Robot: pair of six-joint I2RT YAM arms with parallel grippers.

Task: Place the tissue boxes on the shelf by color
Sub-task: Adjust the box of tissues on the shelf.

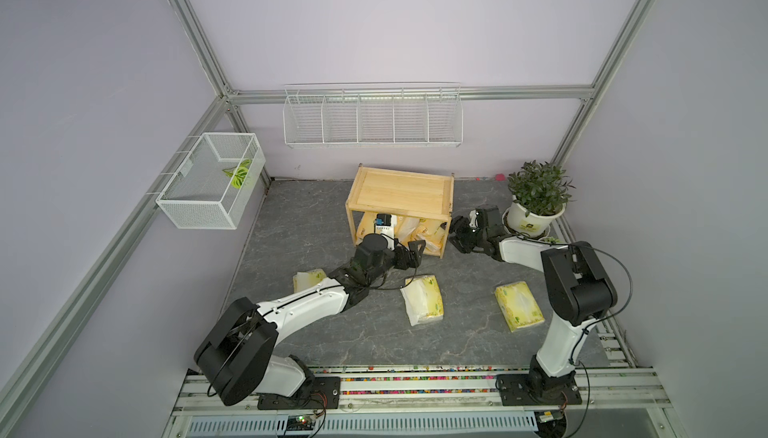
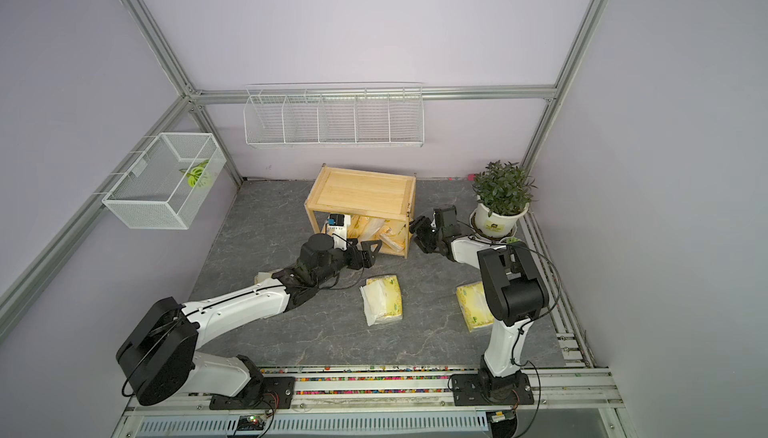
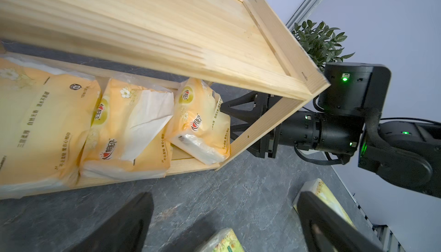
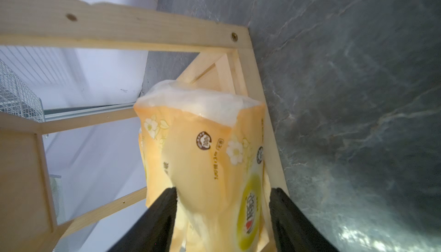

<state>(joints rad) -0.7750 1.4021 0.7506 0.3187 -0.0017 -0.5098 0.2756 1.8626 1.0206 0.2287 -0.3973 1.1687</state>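
Mat (image 1: 374, 344) has plenty of bare room up front and on the left. Shelf (image 1: 401, 191) sits near the back wall with its top tier bare, and the plant (image 1: 538, 191) is near its right end. All three orange packs (image 3: 126, 129) are in the lower tier, the end one tilted against the right post. Three green packs (image 1: 424, 299) lie loose on the mat, well apart.

Left gripper (image 3: 224, 205) hovers at the shelf front, jaws wide, holding nothing. Right gripper (image 4: 223, 193) reaches in through the open right end, straddling that end pack. It's closing but not actually squeezing yet.

Packs carry Chinese print, and a brown seal (image 4: 204, 141) reads 100%.
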